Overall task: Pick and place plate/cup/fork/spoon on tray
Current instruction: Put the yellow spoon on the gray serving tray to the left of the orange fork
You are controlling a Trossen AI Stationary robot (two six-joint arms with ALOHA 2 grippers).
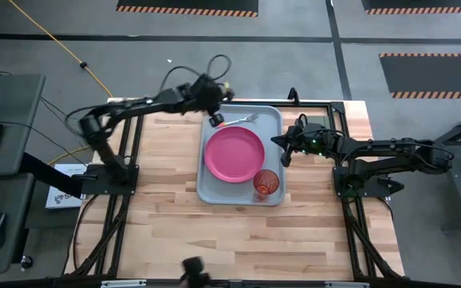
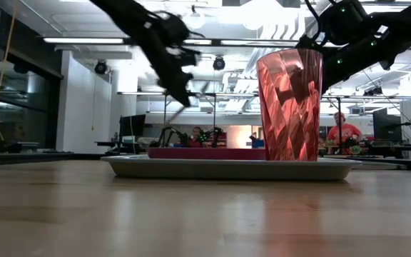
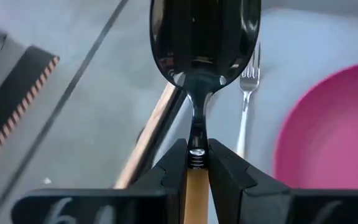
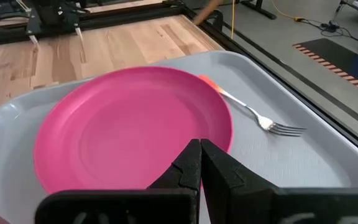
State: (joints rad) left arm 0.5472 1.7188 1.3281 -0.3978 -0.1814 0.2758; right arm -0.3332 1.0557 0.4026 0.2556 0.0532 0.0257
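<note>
The grey-blue tray point(image 1: 272, 120) lies mid-table. On it rest the pink plate point(image 1: 234, 154), the red-orange cup point(image 1: 266, 184), upright at its near right corner, and the fork point(image 1: 245, 120), flat along its far side. My left gripper point(image 1: 214, 117) is over the tray's far left corner, shut on the spoon point(image 3: 204, 37). My right gripper point(image 1: 283, 149) is shut and empty above the tray's right edge, pointing at the plate point(image 4: 129, 130). The fork point(image 4: 260, 118) lies beyond the plate's rim. My left gripper pinches the spoon's orange-yellow handle point(image 3: 196, 183) between its two fingers, at the end where the metal neck begins. The fingers lie along the spoon, and the silver bowl point(image 3: 204, 37) sticks out past the fingertips. The spoon is lifted above the tray, beside the fork point(image 3: 247, 87).
Bare wooden tabletop point(image 1: 214, 232) lies near and to the left of the tray. A dark frame rail point(image 1: 326, 108) runs along the table's far right. In the low view the cup point(image 2: 290, 103) stands in front, and people sit in the room behind.
</note>
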